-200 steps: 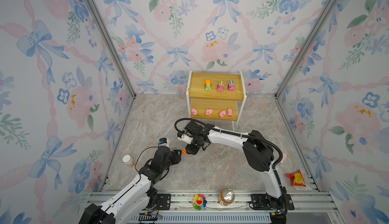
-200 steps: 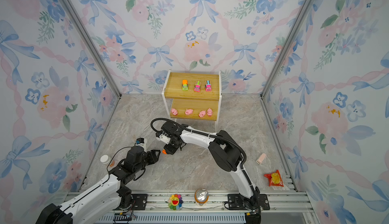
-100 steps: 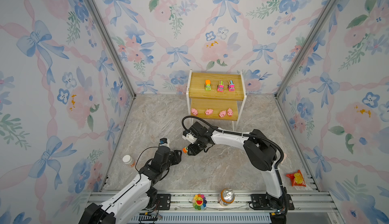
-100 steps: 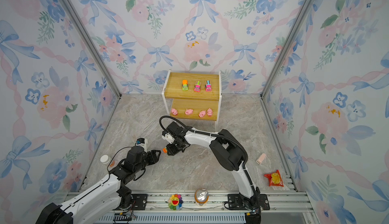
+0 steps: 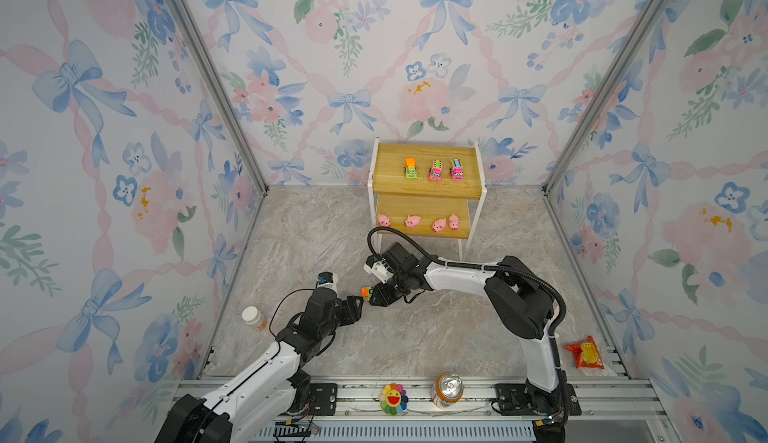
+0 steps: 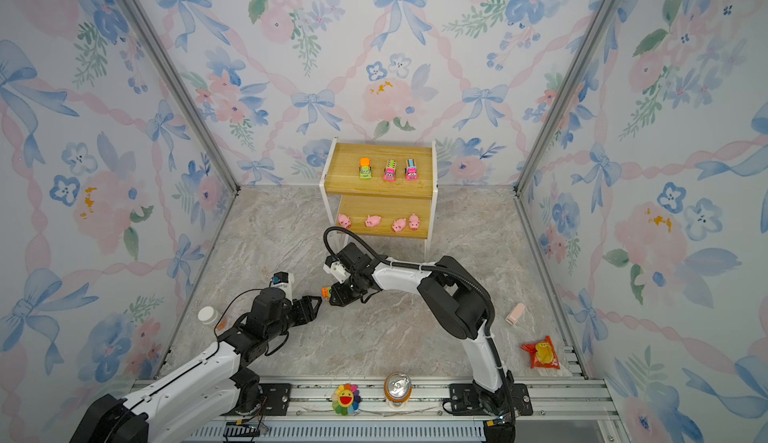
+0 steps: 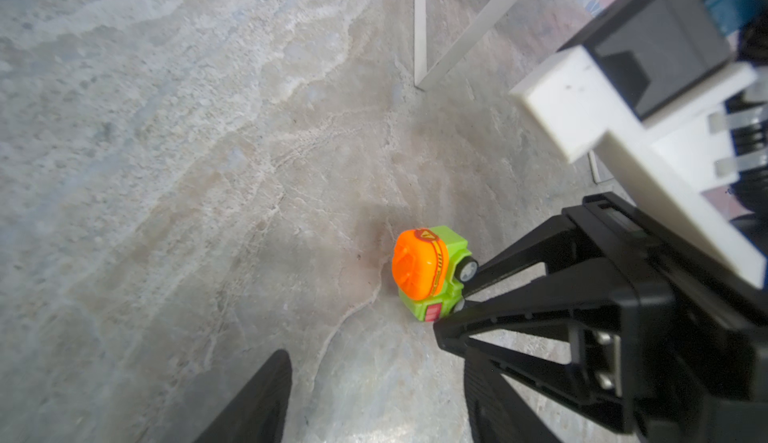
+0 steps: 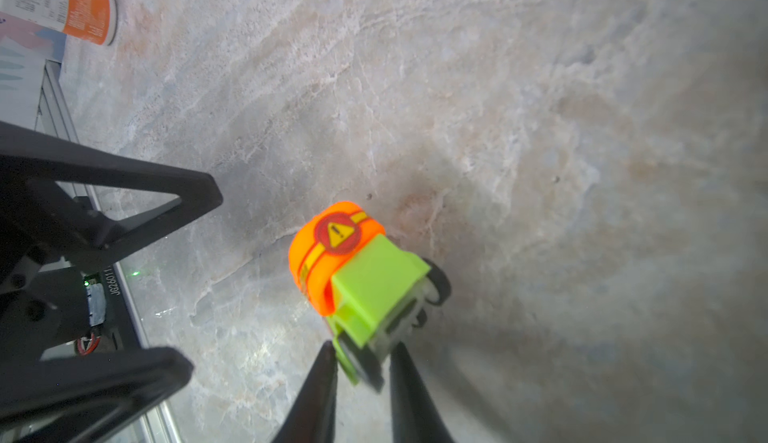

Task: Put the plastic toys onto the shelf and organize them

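A green truck with an orange top (image 5: 365,291) (image 6: 325,292) (image 7: 428,272) (image 8: 357,270) hangs tilted just above the floor. My right gripper (image 5: 372,295) (image 6: 333,296) (image 8: 363,347) is shut on its cab end. My left gripper (image 5: 356,301) (image 6: 312,303) (image 7: 376,360) is open just beside the truck, not touching it. The shelf (image 5: 390,170) (image 6: 345,170) stands at the back. Its top board carries one green truck (image 5: 411,168) and two pink trucks (image 5: 435,170). Several pink pigs (image 5: 383,220) line its lower board.
A white bottle with an orange label (image 5: 252,317) (image 8: 62,4) stands near the left wall. On the front rail sit a rainbow flower (image 5: 392,398) and a can (image 5: 448,389). At the right lie a red snack packet (image 5: 585,352) and a small pink object (image 6: 515,313).
My left gripper's fingers have spread and let go of the green truck. My right gripper's fingers have closed on it, and the right wrist has shifted a little to the right.
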